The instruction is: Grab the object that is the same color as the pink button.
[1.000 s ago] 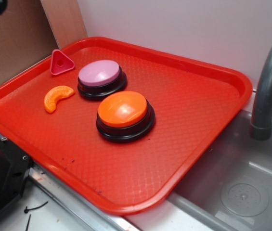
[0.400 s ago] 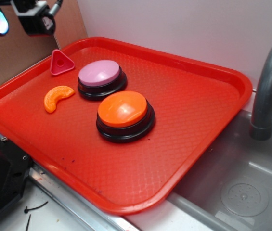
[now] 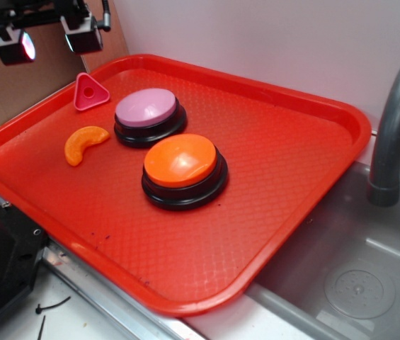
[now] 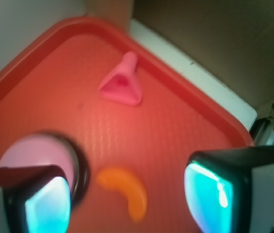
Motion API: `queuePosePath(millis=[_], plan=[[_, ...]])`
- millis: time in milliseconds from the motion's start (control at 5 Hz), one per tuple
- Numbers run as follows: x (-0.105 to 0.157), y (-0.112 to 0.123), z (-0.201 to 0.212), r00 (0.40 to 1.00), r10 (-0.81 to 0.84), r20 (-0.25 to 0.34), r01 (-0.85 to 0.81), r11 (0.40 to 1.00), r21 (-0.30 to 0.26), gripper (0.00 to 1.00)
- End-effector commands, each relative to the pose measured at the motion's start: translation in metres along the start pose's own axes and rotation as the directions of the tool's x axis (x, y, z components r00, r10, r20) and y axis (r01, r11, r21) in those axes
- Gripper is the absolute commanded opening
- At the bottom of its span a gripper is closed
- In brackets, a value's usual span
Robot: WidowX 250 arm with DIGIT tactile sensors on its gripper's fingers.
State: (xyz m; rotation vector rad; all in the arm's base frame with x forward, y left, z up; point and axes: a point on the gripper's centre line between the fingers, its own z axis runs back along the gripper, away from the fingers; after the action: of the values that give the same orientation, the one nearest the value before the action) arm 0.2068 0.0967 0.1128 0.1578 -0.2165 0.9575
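The hot-pink triangle point(image 3: 89, 92) point(image 4: 122, 85) lies flat at the far left corner of the red tray point(image 3: 270, 163). The pink button point(image 3: 147, 110) point(image 4: 27, 155), lilac-topped on a black base, stands just right of it. My gripper point(image 3: 49, 39) point(image 4: 127, 199) hovers high above the tray's left corner, up and left of the triangle, and stands open with nothing between its fingers. In the wrist view the triangle sits ahead of the fingertips.
An orange crescent slice point(image 3: 84, 144) point(image 4: 127, 189) lies left of an orange-topped button point(image 3: 183, 168). A cardboard wall point(image 3: 15, 78) stands behind the tray's left edge. A grey faucet point(image 3: 398, 127) and sink point(image 3: 355, 276) are on the right.
My gripper has come into view at the top left and moved right and a little down, toward the triangle. Objects on the tray have not moved.
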Motion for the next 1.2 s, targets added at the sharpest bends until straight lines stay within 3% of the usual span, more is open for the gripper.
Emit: queuePosePath(millis=[0, 400, 600, 800, 1000], plan=[[0.060, 0.021, -0.023, 0.975, 0.211, 0.070, -0.212, 0.977, 0.008, 1.00], [0.085, 0.021, -0.051, 0.925, 0.369, 0.091, -0.372, 0.928, 0.018, 1.00], [0.091, 0.015, -0.066, 0.910, 0.412, 0.042, -0.413, 0.911, 0.011, 1.00], [0.088, 0.011, -0.082, 0.903, 0.430, 0.004, -0.429, 0.901, 0.054, 1.00], [0.080, 0.007, -0.096, 0.909, 0.407, -0.095, -0.403, 0.913, 0.057, 1.00]])
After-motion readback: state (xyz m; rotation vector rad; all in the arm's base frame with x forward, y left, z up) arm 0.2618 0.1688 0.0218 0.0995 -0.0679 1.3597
